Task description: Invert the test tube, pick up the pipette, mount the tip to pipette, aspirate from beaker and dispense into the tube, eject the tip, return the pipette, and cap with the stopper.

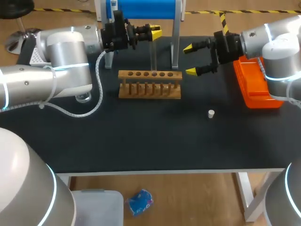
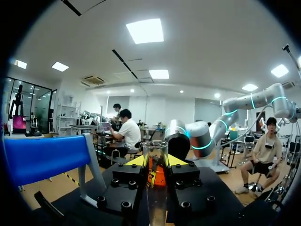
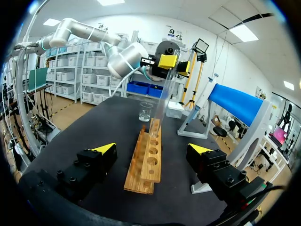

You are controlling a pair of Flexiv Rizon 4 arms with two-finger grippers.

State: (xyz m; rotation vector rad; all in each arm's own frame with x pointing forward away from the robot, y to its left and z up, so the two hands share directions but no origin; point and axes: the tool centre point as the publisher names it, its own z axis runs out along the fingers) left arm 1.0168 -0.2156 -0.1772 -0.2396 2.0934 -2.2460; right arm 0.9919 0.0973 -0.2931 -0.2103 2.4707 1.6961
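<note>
Fingers [image 1: 156, 34] of the left gripper [image 1: 154, 32] pinch the glass test tube [image 1: 153, 54] upright over the wooden rack [image 1: 149, 84], while the right gripper [image 1: 190, 60] hangs with fingers spread beside that rack's end; smooth glass could slip from a thin pinch and strike the rack when turned.

Left wrist view: test tube [image 2: 155, 183] lower end cut off by the edge. Head view: beaker [image 1: 83, 97] mostly hidden behind left arm [image 1: 66, 66], orange box [image 1: 254, 92] partly under right arm [image 1: 277, 52].
</note>
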